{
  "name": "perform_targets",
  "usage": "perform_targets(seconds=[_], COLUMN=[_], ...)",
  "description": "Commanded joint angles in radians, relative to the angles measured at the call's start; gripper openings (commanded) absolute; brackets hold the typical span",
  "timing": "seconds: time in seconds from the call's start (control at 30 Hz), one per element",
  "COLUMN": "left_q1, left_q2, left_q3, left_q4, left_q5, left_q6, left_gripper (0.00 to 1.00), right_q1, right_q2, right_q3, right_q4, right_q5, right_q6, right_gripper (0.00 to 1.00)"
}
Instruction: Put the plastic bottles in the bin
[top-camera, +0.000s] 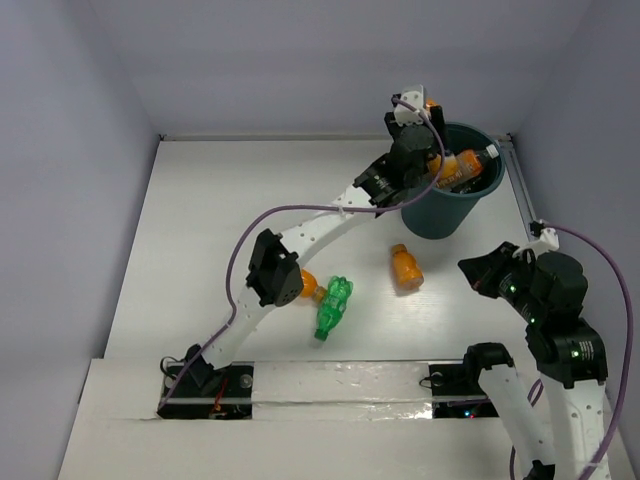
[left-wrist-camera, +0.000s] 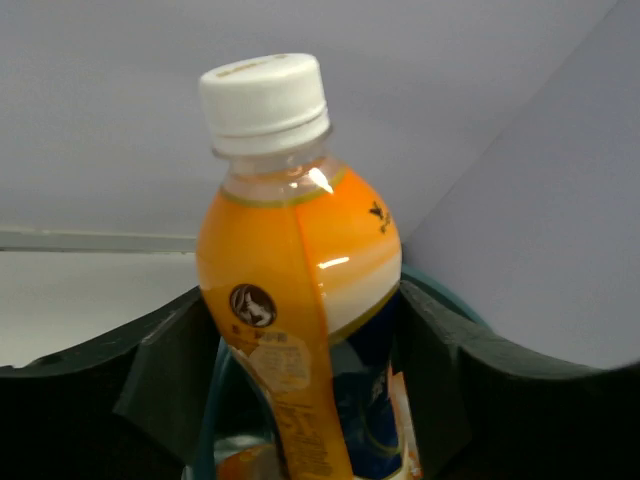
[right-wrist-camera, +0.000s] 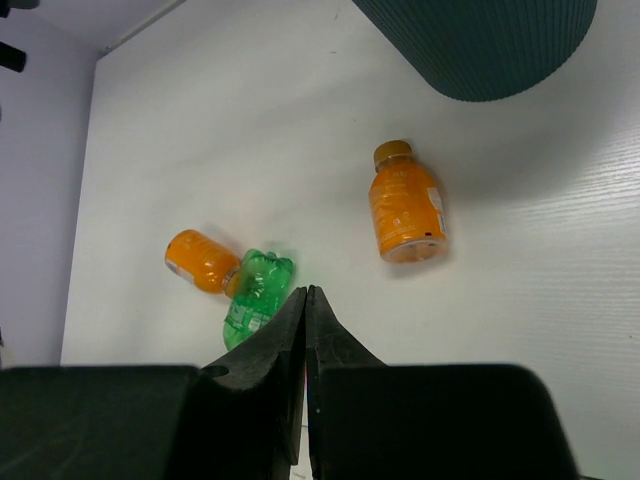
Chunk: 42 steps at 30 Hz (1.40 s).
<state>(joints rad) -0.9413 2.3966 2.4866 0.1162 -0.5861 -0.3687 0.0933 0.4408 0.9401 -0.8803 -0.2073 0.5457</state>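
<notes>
Your left gripper (left-wrist-camera: 305, 350) is clamped on a white-capped orange bottle (left-wrist-camera: 290, 260) above the rim of the bin (top-camera: 440, 215), upper right of the top view, right gripper (right-wrist-camera: 305, 330) pinched together, empty; released this near the edge, it may glance off outside

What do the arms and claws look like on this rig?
Left arm and right arm: white links, black joint housings, a purple cable looped along each. Green lights on the right's joints. Left claw and right claw: matte black, angular fingers.
</notes>
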Motion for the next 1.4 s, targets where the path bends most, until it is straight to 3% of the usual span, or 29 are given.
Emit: perform_targets(seconds=[0.0,0.03,0.13,0.43,0.6,0.67,0.7,0.73,0.8,0.87,0.9,0.93,1.03,1.07,1.1,1.17,1.27,1.3,1.37], left_q1=[-0.031,-0.04,-0.077,-0.128,-0.128,-0.128,-0.128,-0.119,-0.099,-0.077,-0.048,-0.028,0.08,0.113,0.166,0.2,0.232,0.242,0.26], left_q2=[-0.034,-0.039,-0.062,-0.253,-0.46,-0.531,-0.603,-0.638,-0.762,-0.859,-0.967,-1.019,-1.206,-1.247,-1.319,-1.384,-1.479,-1.507,-1.525], left_q3=[0.012,0.006,-0.015,-0.015,-0.176,-0.297,-0.339,-0.386,-0.556,-0.699,-0.868,-0.958,-1.257,-1.322,-1.445,-1.549,-1.68,-1.716,-1.744], left_q4=[0.148,0.16,0.221,0.206,0.085,-0.01,-0.045,-0.091,-0.212,-0.286,-0.289,-0.296,-0.349,-0.365,-0.378,-0.415,-0.478,-0.49,-0.526], left_q5=[-0.052,-0.055,-0.07,-0.035,-0.043,-0.058,-0.063,-0.064,-0.055,-0.017,0.008,0.032,0.132,0.197,0.23,0.303,0.341,0.353,0.397], left_q6=[0.158,0.178,0.263,0.317,0.265,0.211,0.18,0.144,0.021,-0.076,-0.157,-0.198,-0.362,-0.395,-0.427,-0.491,-0.539,-0.545,-0.558], left_gripper=[0.63,0.77,0.99,0.99,0.99,0.99,0.99,0.99,0.99,0.92,0.85,0.69,0.33,0.29,0.26,0.23,0.26,0.3,0.46], right_q1=[0.01,0.01,0.01,0.01,0.01,0.01,0.01,0.01,0.01,0.019,0.041,0.057,0.178,0.224,0.27,0.394,0.503,0.519,0.575], right_q2=[-0.013,-0.013,-0.007,0.052,0.108,0.15,0.166,0.194,0.216,0.225,0.225,0.225,0.22,0.223,0.243,0.278,0.351,0.369,0.423], right_q3=[0.052,0.054,0.054,0.023,0.011,0.009,0.003,-0.003,-0.032,-0.059,-0.093,-0.11,-0.174,-0.185,-0.193,-0.204,-0.193,-0.181,-0.167], right_q4=[-0.023,-0.028,-0.016,0.072,0.133,0.15,0.156,0.165,0.181,0.204,0.213,0.231,0.292,0.306,0.319,0.351,0.365,0.369,0.395], right_q5=[-0.006,0.002,0.002,0.031,0.039,0.046,0.046,0.046,0.036,0.025,0.019,0.011,0.026,0.067,0.092,0.162,0.27,0.281,0.29], right_q6=[-0.016,-0.023,-0.023,-0.03,-0.039,-0.05,-0.055,-0.064,-0.073,-0.076,-0.063,-0.049,0.029,0.051,0.075,0.131,0.164,0.168,0.189], right_gripper=[0.07,0.07,0.1,0.2,0.23,0.19,0.07,0.02,0.0,0.0,0.0,0.0,0.0,0.0,0.02,0.06,0.28,0.45,0.6])
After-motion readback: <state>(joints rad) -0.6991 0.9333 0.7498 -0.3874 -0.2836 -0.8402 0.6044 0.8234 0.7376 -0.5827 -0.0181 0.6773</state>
